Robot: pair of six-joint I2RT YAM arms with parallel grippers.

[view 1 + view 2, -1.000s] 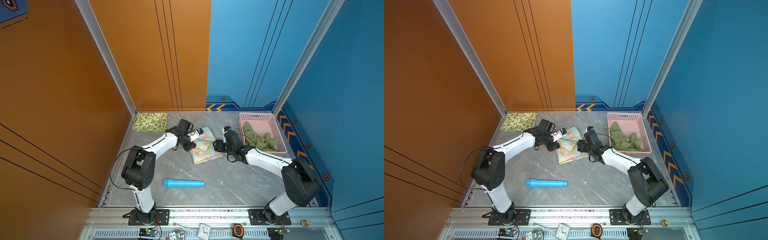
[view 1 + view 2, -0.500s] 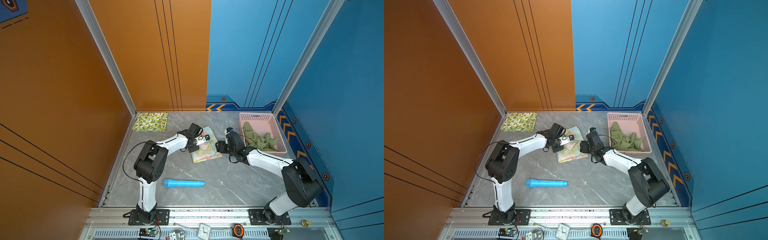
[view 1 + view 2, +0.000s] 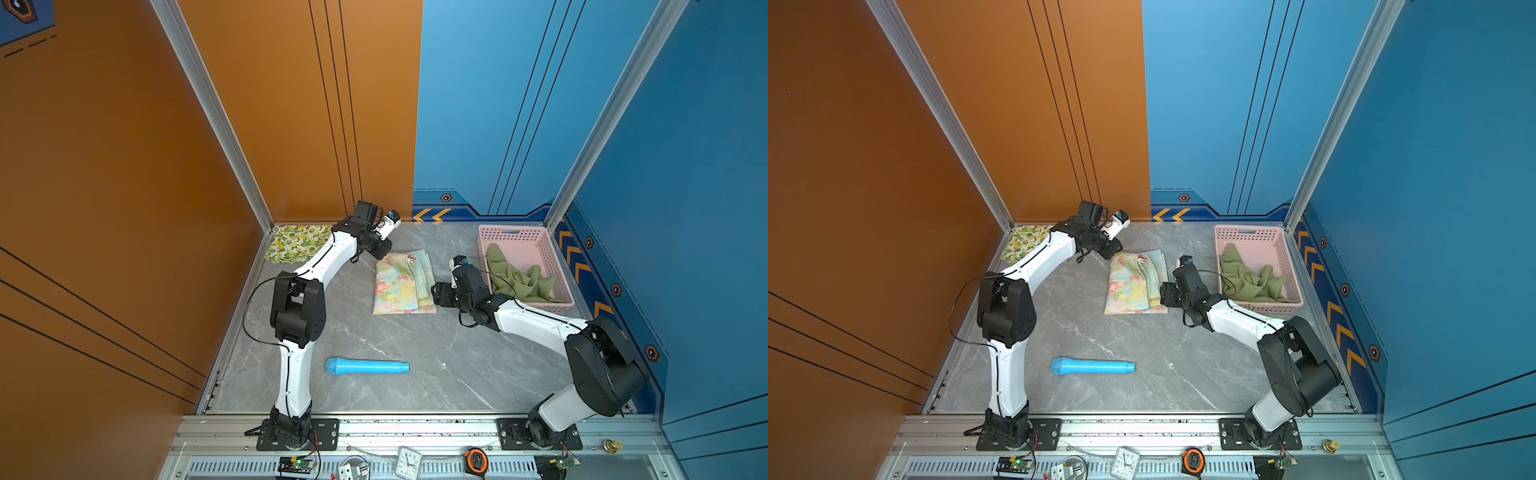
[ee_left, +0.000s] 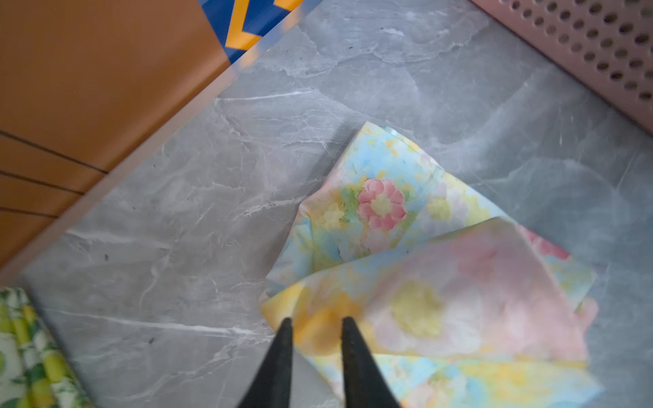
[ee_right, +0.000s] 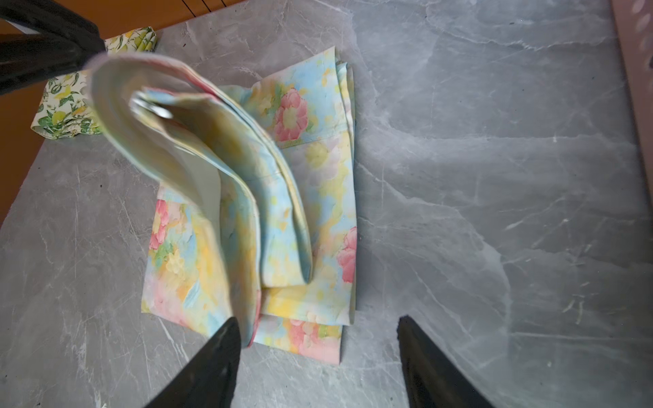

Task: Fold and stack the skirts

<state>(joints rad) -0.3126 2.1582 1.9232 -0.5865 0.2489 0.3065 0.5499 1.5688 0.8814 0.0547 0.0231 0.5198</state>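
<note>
Lemon skirt (image 3: 297,243) folded flat in far-left corner of worktop (image 3: 415,345), looks done. Floral skirt (image 3: 401,286) mid-worktop, mostly folded, but one flap (image 5: 169,141) rears up; prob needs laying flat, then stacking. Olive skirt (image 3: 519,278) crumpled in pink basket (image 3: 511,235), not begun. L jaws part-open by flap tip, no clear grip; R jaws wide open, empty, at floral skirt's edge

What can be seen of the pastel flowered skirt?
The pastel flowered skirt is thin soft cloth, blue and yellow with pink flowers. It lies folded into a rough rectangle on the grey table, between the two arms. One flap arches up above the rest. The open left claw is at its far left corner, the open right claw beside its right edge; contact is unclear.
</note>
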